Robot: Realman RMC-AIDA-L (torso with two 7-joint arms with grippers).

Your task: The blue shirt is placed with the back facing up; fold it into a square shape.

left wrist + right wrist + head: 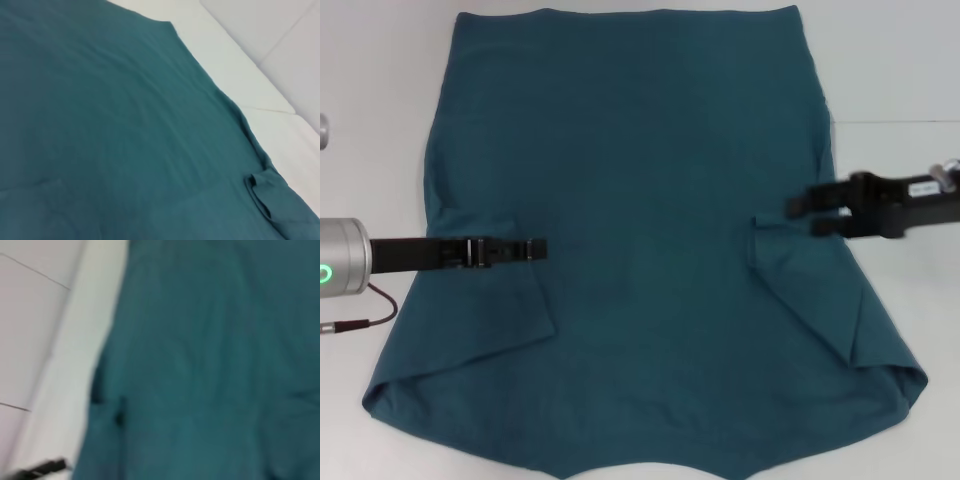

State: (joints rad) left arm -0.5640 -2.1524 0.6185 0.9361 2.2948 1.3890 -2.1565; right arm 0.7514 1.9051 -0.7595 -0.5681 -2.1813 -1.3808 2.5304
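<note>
Left pincer (535, 248) is wide open, flat over the left side of the blue shirt (640, 200). Right pincer (800, 215) is a little open at the right edge. Shirt runs near to far on the white tabletop (380, 80), between both arms.

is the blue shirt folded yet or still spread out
Partly folded: the blue shirt lies flat with both sleeves turned inward over its body.

Bright, even, nearly shadowless light; head view crisp, right wrist view heavily blurred.

Left arm (345, 268): silver cylinder, green ring light, dark red cable (365, 312); black claws
</note>
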